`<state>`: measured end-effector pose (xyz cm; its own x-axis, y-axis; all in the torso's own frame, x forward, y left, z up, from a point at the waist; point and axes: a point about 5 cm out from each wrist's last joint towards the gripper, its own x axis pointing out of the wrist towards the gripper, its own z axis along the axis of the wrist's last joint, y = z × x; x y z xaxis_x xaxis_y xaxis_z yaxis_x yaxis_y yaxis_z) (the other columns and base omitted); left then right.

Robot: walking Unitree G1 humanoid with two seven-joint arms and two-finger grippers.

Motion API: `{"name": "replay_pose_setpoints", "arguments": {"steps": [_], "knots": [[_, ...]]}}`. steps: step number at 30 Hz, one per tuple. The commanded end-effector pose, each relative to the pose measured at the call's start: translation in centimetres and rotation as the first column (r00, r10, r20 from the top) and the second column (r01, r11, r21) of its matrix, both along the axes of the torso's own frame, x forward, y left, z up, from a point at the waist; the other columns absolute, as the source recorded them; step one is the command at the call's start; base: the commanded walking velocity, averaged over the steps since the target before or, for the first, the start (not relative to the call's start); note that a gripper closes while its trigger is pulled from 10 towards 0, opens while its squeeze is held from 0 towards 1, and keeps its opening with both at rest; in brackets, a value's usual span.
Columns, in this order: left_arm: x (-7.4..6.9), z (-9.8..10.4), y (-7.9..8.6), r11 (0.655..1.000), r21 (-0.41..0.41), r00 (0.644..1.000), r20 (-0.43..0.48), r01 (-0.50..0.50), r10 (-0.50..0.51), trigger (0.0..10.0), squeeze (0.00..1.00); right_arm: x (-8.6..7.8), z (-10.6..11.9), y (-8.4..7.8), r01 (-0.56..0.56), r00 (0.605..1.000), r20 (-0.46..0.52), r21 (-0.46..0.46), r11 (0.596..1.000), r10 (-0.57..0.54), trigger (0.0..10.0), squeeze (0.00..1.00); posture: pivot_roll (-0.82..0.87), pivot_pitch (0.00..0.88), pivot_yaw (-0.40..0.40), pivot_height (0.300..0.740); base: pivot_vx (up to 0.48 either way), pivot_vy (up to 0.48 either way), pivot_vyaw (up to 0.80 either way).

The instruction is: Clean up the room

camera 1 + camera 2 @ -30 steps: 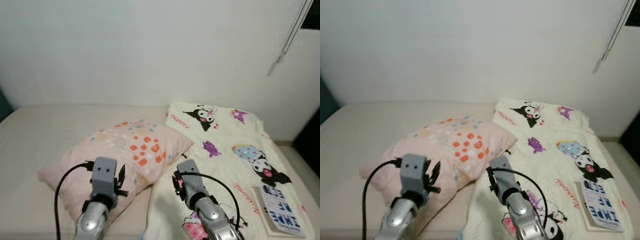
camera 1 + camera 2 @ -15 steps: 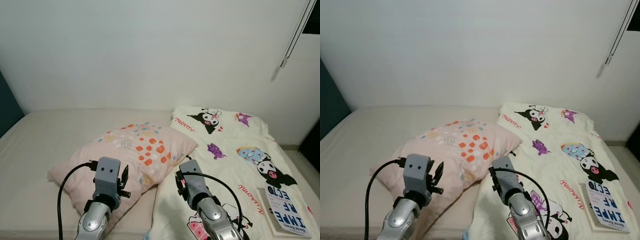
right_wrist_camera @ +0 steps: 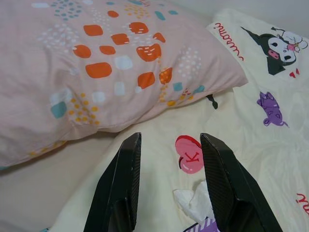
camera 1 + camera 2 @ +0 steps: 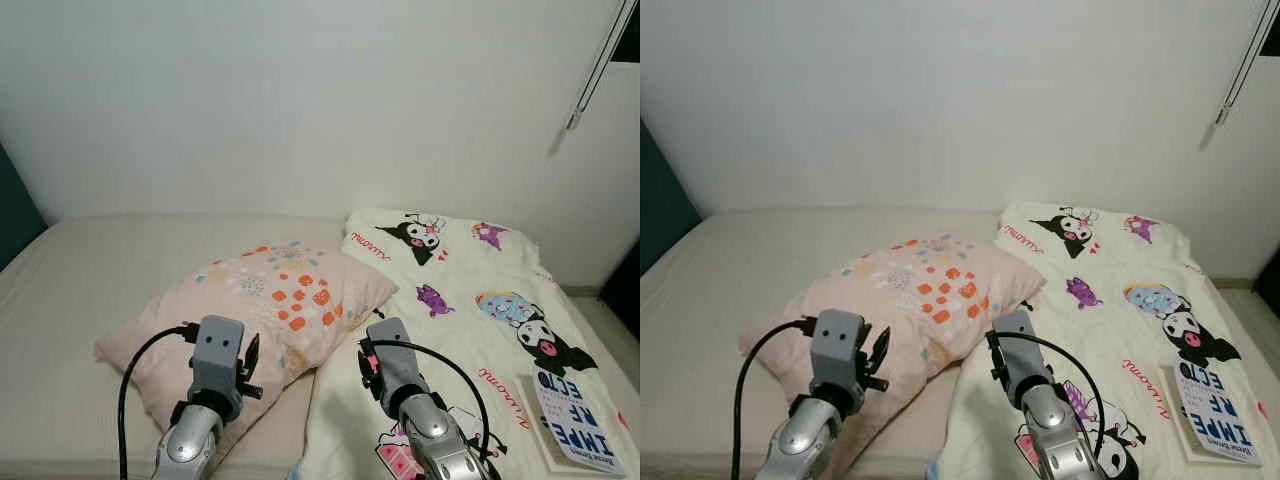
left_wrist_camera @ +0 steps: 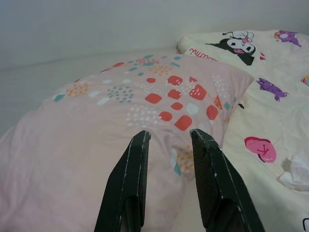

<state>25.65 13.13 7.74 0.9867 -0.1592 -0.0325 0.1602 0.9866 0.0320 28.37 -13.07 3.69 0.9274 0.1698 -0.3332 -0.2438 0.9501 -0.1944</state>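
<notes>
Two grippers are hanging low over the near edge of the bed (image 4: 90, 270), both with fingers parted a modest way and holding nothing. I am keeping the left gripper (image 5: 169, 145) just above the pillow (image 4: 270, 310), lined up on its patterned face, which I judge suits a grasp on that item. The right gripper (image 3: 169, 154) is hovering over the blanket (image 4: 470, 300), close to where the pillow's corner is overlapping it.

The pillow is lying askew across the mattress, its right edge resting on the blanket; a book (image 4: 580, 420) is sitting on the blanket's far right edge, well apart from both arms.

The right wrist view is showing a white crumpled scrap (image 3: 195, 203), possibly a tissue, lying on the blanket between the fingers. The head views are showing the wall and the blind cord (image 4: 590, 70).
</notes>
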Motion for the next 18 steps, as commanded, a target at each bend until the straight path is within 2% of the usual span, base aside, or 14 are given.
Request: {"name": "replay_pose_setpoints", "arguments": {"steps": [1,18], "knots": [[0.02,-0.4,0.12,1.0,0.028,1.0,-0.021,0.006,-0.005,10.0,0.0,-0.25,-0.37,0.08,0.006,1.0,-0.022,0.007,1.0,-0.006,10.0,0.0,0.05,0.015,-0.013,0.701,0.0,0.0,0.0],[-0.11,-0.53,-0.14,0.999,0.028,0.999,-0.027,0.029,-0.028,10.0,0.0,-0.32,-0.37,0.12,0.009,0.999,-0.036,0.019,1.0,-0.008,10.0,0.0,0.05,0.019,-0.013,0.637,0.0,0.0,0.0]]}}
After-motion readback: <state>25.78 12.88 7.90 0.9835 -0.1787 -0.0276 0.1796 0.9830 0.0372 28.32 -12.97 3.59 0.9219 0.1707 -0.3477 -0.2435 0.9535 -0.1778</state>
